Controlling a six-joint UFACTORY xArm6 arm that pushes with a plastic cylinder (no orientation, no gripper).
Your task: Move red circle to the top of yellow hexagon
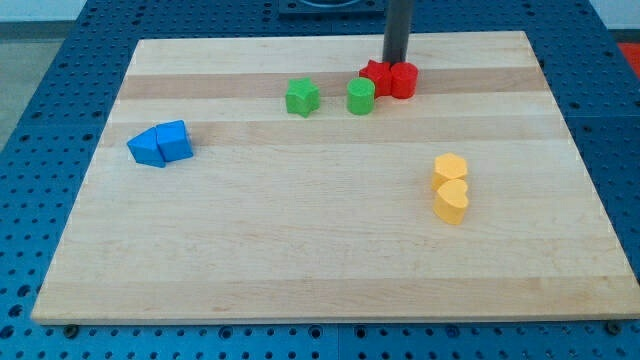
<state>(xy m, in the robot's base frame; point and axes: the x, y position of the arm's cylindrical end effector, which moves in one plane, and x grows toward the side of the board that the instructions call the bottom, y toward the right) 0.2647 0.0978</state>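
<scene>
While my tip [396, 62] touches it from behind, the red circle [404, 79] stands upright beside a red star [376, 77].

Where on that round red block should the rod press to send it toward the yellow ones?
No claw here, only pushing. Press my tip on the red circle at its side facing the view's top: the yellow hexagon lies toward the view's bottom, slightly right. The red star touches the circle's left side, so avoid it.
</scene>
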